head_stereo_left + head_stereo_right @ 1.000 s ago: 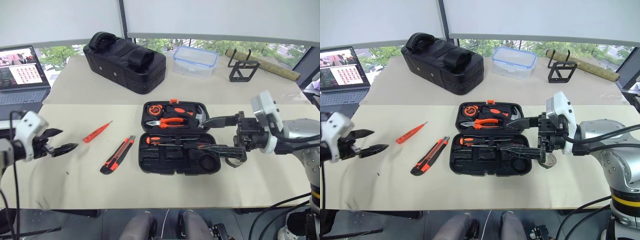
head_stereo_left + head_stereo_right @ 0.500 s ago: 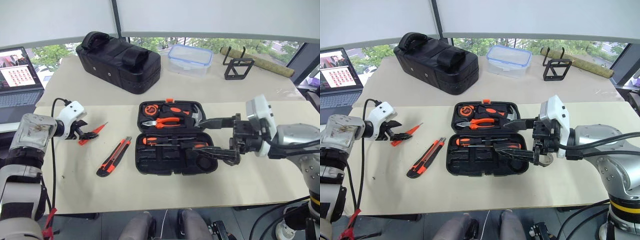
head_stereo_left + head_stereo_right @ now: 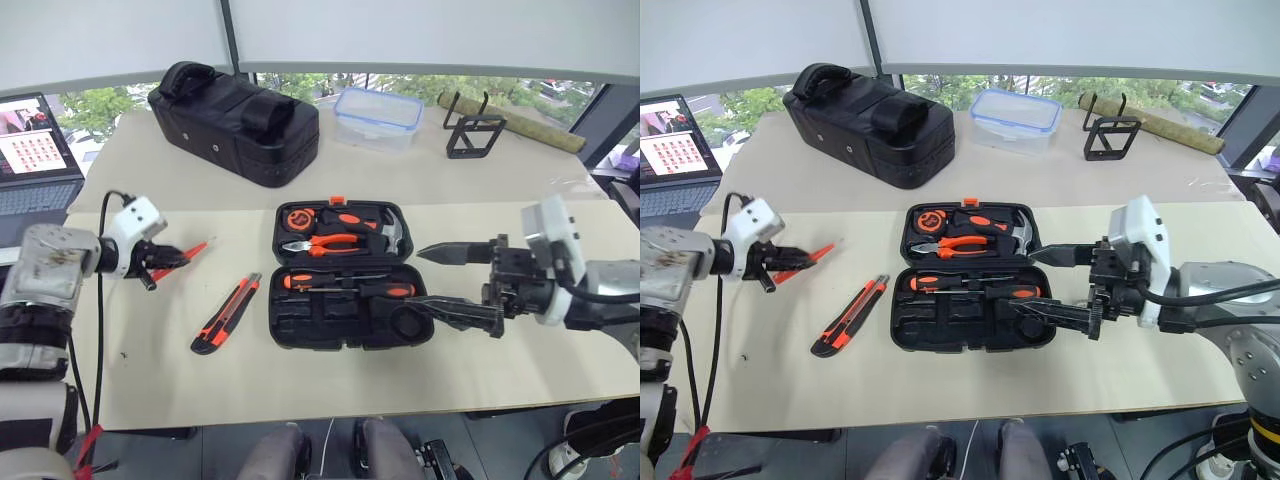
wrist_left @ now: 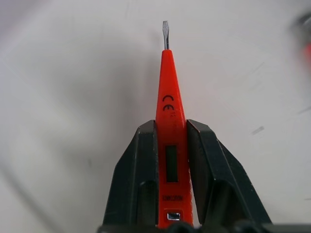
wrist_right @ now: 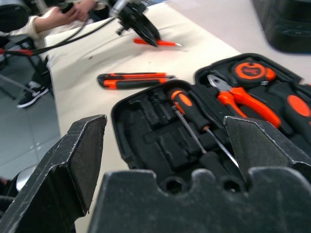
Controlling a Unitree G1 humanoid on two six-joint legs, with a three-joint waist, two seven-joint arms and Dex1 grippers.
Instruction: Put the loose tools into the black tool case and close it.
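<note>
Left tool [image 4: 171, 145] clamped on the slim orange tester screwdriver [image 4: 167, 121], black fingers [image 4: 133, 170] pressed to either side of its body, metal blade tip jutting out past them. Held just above the tabletop [image 3: 300, 390], well to the left of the black tool case [image 3: 345, 275], blade end pointing toward the case.

Right tool [image 3: 455, 280] spread wide, gripping nothing, hanging just beside the right edge of the case, one finger level with the hinge line, the other reaching over the near right corner.

Black tool case lying open and flat near the middle of the tabletop. Far half: orange-handled pliers [image 3: 325, 245], a hammer [image 3: 395, 235] and a round orange-faced tape measure [image 3: 298, 218]. Near half: black-and-orange-handled screwdrivers [image 3: 345, 285] in the recesses next to the hinge, the round recess at the near right corner empty, other recesses unfilled.

Orange-black utility knife [image 3: 228, 312] flat on the tabletop, between the case and the left tool, close to the case's left edge, lying at a slant.

Beyond the case: a black fabric bag [image 3: 235, 110] to the far left, a clear blue-rimmed box [image 3: 378, 118] straight behind, a black wire stand [image 3: 472, 135] to the far right. Laptop [image 3: 35, 150] far off to the left of the case.
</note>
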